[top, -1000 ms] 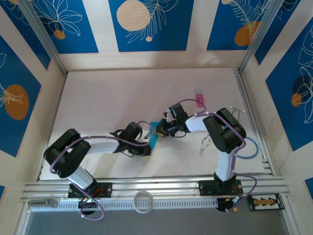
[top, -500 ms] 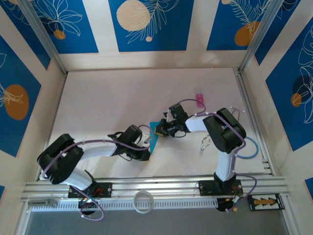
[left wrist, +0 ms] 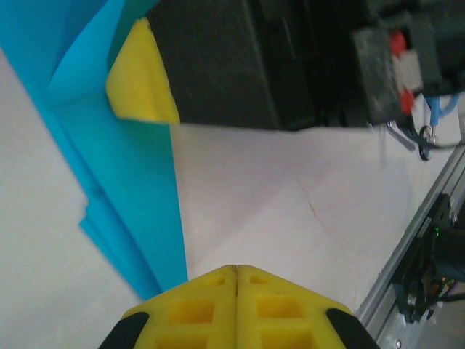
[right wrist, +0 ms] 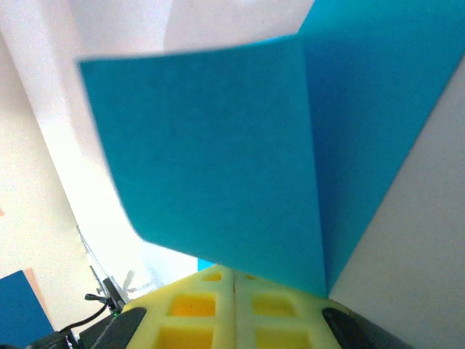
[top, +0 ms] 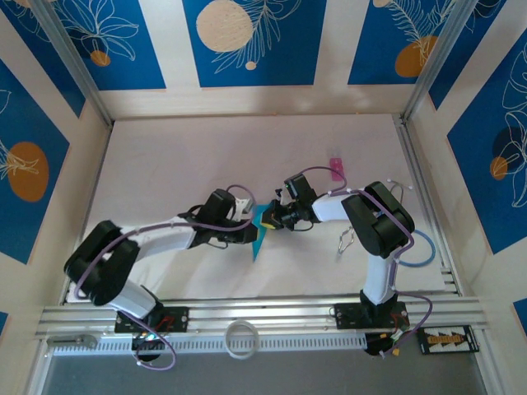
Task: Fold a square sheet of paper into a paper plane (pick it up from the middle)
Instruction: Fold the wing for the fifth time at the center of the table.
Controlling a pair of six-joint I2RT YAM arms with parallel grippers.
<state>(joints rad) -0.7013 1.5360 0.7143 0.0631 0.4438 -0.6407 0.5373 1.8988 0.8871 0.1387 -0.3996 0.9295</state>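
Here, in the top view, the 2 arms met near the middle of the white table (top: 173, 156). The square sheet of paper (top: 258, 234) lay between their tips, already creased into a narrow cyan shape whose point aimed toward the near edge.

The left gripper (top: 245, 224) sat just beside the paper's left side. From its own wrist camera, the left gripper (left wrist: 236, 270) had its 2 yellow fingers pressed together along a single seam with nothing between them. The layered cyan paper (left wrist: 123, 174) ran down the left of that view and ended just beside the fingertips. One yellow finger (left wrist: 142, 83) of the other arm touched the paper further up.

The right gripper (top: 270, 217) reached in from the right and met the paper's upper end. In the right wrist view, the right gripper (right wrist: 234, 273) was likewise closed, its pads meeting. A flap of the paper (right wrist: 218, 153) stood tilted right in front of them, with a straight crease on its right side. Whether a layer was pinched between those pads could not be told.

A small pink object (top: 336, 167) lay well apart, toward the far right of the table.
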